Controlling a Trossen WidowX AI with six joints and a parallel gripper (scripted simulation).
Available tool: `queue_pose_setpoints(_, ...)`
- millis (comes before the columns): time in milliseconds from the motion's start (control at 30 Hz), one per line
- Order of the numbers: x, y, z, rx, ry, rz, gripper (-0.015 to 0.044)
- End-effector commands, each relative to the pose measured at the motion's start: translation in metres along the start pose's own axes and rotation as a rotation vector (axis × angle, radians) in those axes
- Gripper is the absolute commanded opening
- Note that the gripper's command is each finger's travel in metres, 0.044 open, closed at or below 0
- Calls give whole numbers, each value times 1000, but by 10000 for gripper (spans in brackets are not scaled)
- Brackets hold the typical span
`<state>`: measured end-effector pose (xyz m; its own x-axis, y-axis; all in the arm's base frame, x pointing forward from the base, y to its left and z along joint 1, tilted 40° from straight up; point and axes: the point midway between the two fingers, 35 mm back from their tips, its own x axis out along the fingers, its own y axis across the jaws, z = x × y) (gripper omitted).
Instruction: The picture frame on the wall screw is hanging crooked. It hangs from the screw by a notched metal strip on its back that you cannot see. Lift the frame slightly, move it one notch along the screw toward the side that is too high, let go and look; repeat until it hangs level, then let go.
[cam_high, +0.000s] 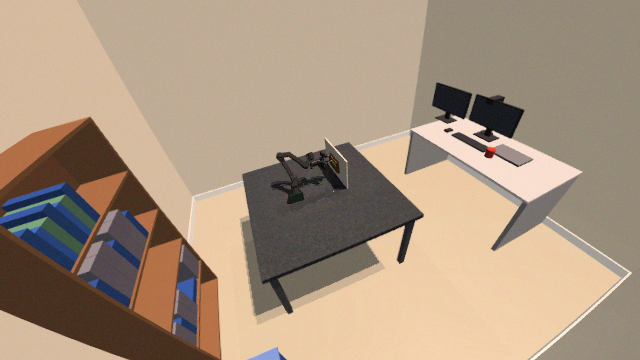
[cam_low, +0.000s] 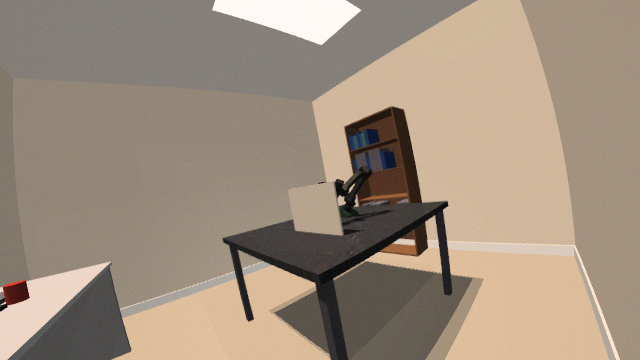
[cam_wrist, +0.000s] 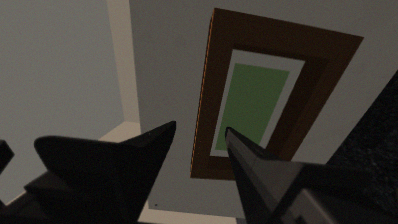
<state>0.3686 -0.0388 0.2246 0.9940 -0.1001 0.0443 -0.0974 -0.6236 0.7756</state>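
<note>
The picture frame (cam_wrist: 216, 75) (cam_high: 338, 163) has a brown border, a white mat and a green picture. It hangs on the small upright wall panel (cam_wrist: 165, 60) (cam_high: 342, 151) (cam_low: 315, 207) on the dark table (cam_high: 325, 230) (cam_low: 310, 250). In the wrist view its edges run slanted against the panel's edge. My gripper (cam_wrist: 200, 127) (cam_high: 330, 160) is open. Its two fingers stand on either side of the frame's near long edge, with gaps showing on both sides. In the exterior view the panel hides the frame and the fingers; only the arm (cam_low: 353, 184) shows behind it.
A white desk (cam_high: 530, 180) with two monitors, a keyboard and a red cup (cam_high: 490, 152) stands to the right. A bookshelf (cam_high: 75, 235) (cam_low: 385, 170) stands against the wall. The arm's base (cam_high: 295, 197) sits on the table beside the panel.
</note>
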Motion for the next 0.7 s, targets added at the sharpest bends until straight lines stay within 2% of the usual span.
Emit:
queue_pose_setpoints(0,-28,0,-1,-41,-6,2,260)
queue_pose_setpoints(200,-76,-6,4,-112,-10,6,260)
queue_pose_setpoints(400,-77,-1,2,-106,-3,10,260)
queue_pose_setpoints(667,-121,28,5,-116,-9,5,260)
